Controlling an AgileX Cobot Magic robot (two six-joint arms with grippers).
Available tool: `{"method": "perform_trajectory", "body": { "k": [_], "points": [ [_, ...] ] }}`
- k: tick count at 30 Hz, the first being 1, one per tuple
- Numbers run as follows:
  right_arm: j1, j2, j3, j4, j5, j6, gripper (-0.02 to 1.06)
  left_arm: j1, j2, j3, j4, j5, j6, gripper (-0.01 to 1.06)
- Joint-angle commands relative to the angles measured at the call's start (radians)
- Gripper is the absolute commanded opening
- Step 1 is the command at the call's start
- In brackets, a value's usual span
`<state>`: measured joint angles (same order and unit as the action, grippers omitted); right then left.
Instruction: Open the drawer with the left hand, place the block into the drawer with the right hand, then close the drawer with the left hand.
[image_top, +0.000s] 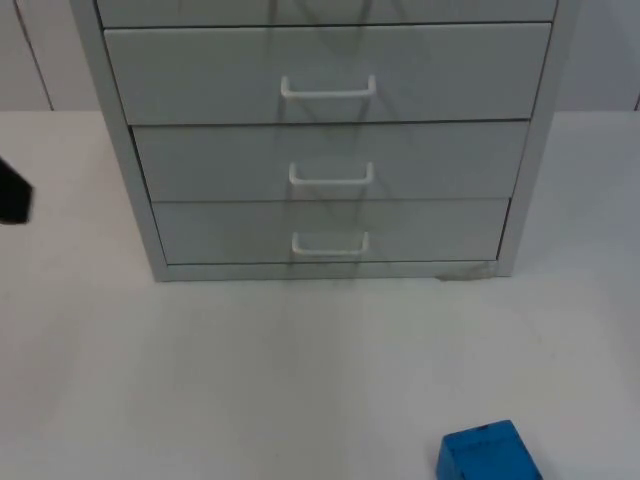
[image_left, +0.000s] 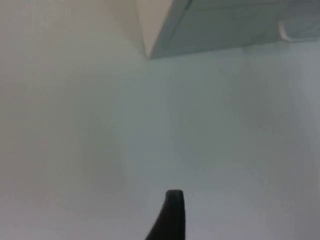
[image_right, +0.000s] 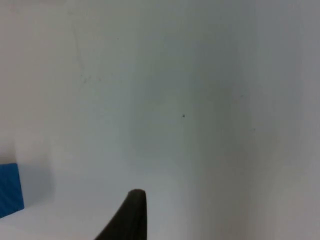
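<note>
While all drawers are sitting shut:
Cabinet (image_top: 330, 140): standing at upper centre of the bench (image_top: 250, 380).
Block (image_top: 488, 455): lying at lower right, blue.
Left gripper (image_top: 12, 192): hanging at left edge; opening cannot tell.
Right gripper (image_right: 131, 215): hanging over bench near block; opening cannot tell.

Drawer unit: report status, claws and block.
Drawer unit: all drawers shut. Left claw at table's left edge, opening cannot tell; right claw near blue block. Block untouched on table. Path unobstructed.
</note>
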<state>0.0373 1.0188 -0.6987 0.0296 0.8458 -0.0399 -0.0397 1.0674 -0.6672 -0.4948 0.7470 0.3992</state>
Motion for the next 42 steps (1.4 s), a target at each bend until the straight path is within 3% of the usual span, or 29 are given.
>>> {"method": "perform_trajectory", "body": {
  "k": [1, 3, 4, 6, 8, 9, 11, 17, 19, 25, 28, 31, 35, 36, 39, 42],
  "points": [
    [-0.004, 0.0, -0.005, 0.001, -0.005, 0.002, 1.05, -0.058, 0.058, -0.019, -0.049, 0.0, 0.039, 0.76],
    [-0.004, 0.0, -0.005, 0.001, -0.005, 0.002, 1.05, -0.16, 0.119, -0.037, -0.044, -0.025, 0.041, 0.7],
    [-0.004, 0.0, -0.005, 0.001, -0.005, 0.002, 1.05, -0.16, 0.119, -0.037, -0.044, -0.025, 0.041, 0.7],
    [-0.004, 0.0, -0.005, 0.001, -0.005, 0.002, 1.05, -0.267, 0.184, -0.051, -0.044, -0.081, 0.055, 0.55],
    [-0.004, 0.0, -0.005, 0.001, -0.005, 0.002, 1.05, -0.416, 0.258, -0.069, -0.036, -0.146, 0.144, 0.38],
    [-0.004, 0.0, -0.005, 0.001, -0.005, 0.002, 1.05, -0.416, 0.258, -0.069, -0.036, -0.146, 0.144, 0.38],
    [-0.004, 0.0, -0.005, 0.001, -0.005, 0.002, 1.05, -0.505, 0.318, -0.089, -0.016, -0.191, 0.17, 0.36],
    [-0.004, 0.0, -0.005, 0.001, -0.005, 0.002, 1.05, -0.661, 0.433, -0.147, 0.143, -0.292, 0.168, 0.52],
    [-0.004, 0.0, -0.005, 0.001, -0.005, 0.002, 1.05, -0.7, 0.478, -0.172, 0.245, -0.328, 0.168, 0.52],
    [-0.004, 0.0, -0.005, 0.001, -0.005, 0.002, 1.05, -0.746, 0.562, -0.184, 0.495, -0.447, 0.138, 0.52],
    [-0.004, 0.0, -0.005, 0.001, -0.005, 0.002, 1.05, -0.75, 0.645, -0.184, 0.735, -0.52, 0.028, 0.52],
    [-0.004, 0.0, -0.005, 0.001, -0.005, 0.002, 1.05, -0.75, 0.689, -0.188, 0.891, -0.528, -0.062, 0.52],
    [-0.004, 0.0, -0.005, 0.001, -0.005, 0.002, 1.05, -0.75, 0.734, -0.211, 1.159, -0.465, -0.249, 0.52],
    [-0.004, 0.0, -0.005, 0.001, -0.005, 0.002, 1.05, -0.75, 0.734, -0.211, 1.159, -0.465, -0.249, 0.52],
    [-0.004, 0.0, -0.005, 0.001, -0.009, 0.002, 1.05, -0.75, 0.746, -0.255, 1.293, -0.385, -0.42, 0.52],
    [-0.004, 0.0, -0.005, 0.001, -0.012, 0.002, 1.05, -0.768, 0.746, -0.3, 1.3, -0.325, -0.522, 0.52]
  ]
}}
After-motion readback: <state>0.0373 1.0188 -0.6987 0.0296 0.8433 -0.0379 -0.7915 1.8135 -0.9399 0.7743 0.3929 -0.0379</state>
